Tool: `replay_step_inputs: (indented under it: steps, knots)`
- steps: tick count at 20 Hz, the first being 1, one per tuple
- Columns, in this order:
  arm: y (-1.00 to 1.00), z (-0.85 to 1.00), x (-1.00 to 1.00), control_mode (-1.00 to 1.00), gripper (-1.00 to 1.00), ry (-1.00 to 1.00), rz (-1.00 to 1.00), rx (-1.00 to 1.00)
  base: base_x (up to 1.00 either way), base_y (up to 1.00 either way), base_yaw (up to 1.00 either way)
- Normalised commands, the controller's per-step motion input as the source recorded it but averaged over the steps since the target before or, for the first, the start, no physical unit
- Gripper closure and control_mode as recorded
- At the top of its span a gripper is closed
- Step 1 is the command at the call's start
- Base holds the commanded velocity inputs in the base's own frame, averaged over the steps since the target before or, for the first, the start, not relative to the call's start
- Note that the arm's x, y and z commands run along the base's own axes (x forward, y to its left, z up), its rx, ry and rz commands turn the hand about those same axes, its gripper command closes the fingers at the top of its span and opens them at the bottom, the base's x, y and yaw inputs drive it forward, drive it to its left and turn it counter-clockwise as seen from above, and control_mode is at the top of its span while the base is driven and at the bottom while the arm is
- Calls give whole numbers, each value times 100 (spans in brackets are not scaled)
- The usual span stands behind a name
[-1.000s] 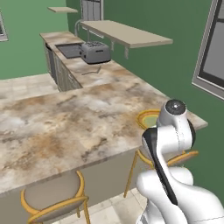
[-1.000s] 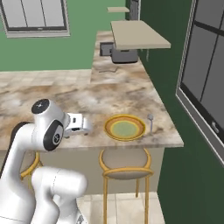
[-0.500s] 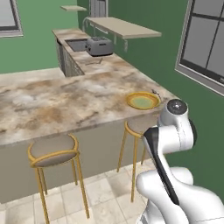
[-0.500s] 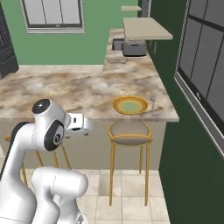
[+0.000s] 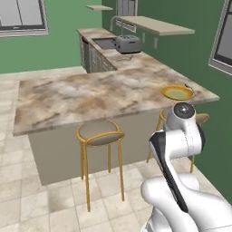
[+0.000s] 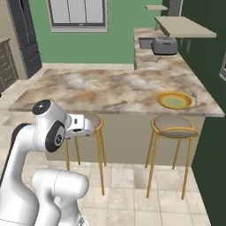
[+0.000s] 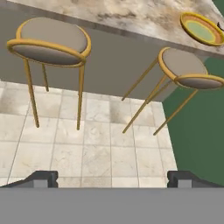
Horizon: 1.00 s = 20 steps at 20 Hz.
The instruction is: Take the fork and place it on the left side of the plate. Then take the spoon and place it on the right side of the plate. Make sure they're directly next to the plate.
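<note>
The yellow-gold plate (image 5: pixel 177 93) (image 6: pixel 175 100) (image 7: pixel 202 29) lies near the right end of the marble counter (image 6: pixel 110 90), close to its front edge. Just right of the plate lies a thin grey piece of cutlery (image 6: pixel 194 97) (image 5: pixel 188 85); it is too small to tell whether it is the fork or the spoon. My gripper (image 7: pixel 113 179) is open with nothing between its fingertips (image 7: pixel 41 178). It hangs well short of the counter, higher than its top, over the tiled floor and facing the stools. My hand (image 6: pixel 79 125) is folded close to the arm.
Two gold-framed stools (image 6: pixel 172 126) (image 5: pixel 99 132) stand in front of the counter, one directly under the plate. A toaster (image 6: pixel 163 44) and a sink (image 5: pixel 105 43) sit on the far counter under a shelf (image 6: pixel 184 26). A dark green wall (image 6: pixel 212 145) borders the right.
Both base views have shifted: the base has backed away from the counter, so stools and floor now show. The plate and cutlery have not moved on the counter. The gripper stays open.
</note>
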Motion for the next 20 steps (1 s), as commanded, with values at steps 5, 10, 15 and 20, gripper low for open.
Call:
replay_step_inputs:
  steps: [5,10,15,20]
  knots:
    - [0,0,0,100,-100,0,0,0,-9,100,1]
    - [0,0,0,100,-100,0,0,0,3,100,0]
    - [0,0,0,100,-100,0,0,0,32,100,-11]
    - [0,0,0,100,-100,0,0,0,59,100,-20]
